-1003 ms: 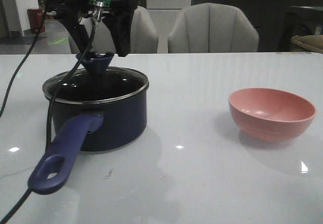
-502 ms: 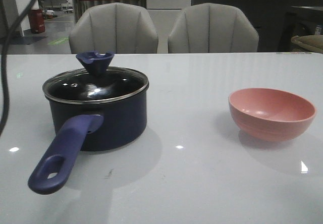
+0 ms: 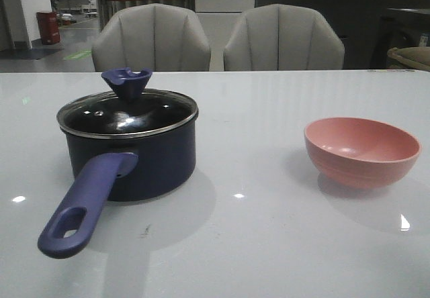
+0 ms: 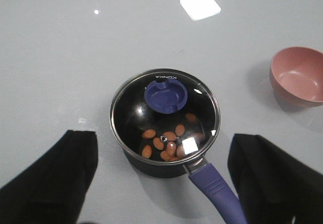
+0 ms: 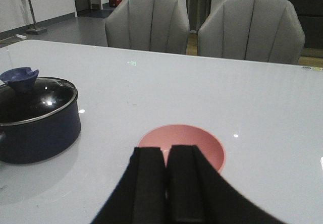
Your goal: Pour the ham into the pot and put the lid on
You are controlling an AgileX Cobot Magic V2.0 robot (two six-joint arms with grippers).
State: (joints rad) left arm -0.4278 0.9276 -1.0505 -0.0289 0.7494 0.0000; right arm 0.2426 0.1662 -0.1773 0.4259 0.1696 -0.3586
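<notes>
1. The left gripper (image 4: pixel 161 183), which hung open over the knob a second ago, has risen out of the front view. From its wrist camera it now looks down on the pot (image 3: pixel 131 160) with its fingers (image 4: pixel 50 178) spread wide and empty.
2. The lid (image 3: pixel 127 113) sits level on the pot's rim, its knob (image 3: pixel 126 82) upright. Released and seated like that, the covering step looks done.
3. The ham (image 4: pixel 164 141) lies inside the pot, a loose scatter of orange-pink pieces seen through the glass.
4. The bowl (image 3: pixel 363 152) stands well apart to the right, apparently empty.
5. The right gripper (image 5: pixel 167 183) hovers on the near side of the bowl, fingers pressed together on nothing.
</notes>
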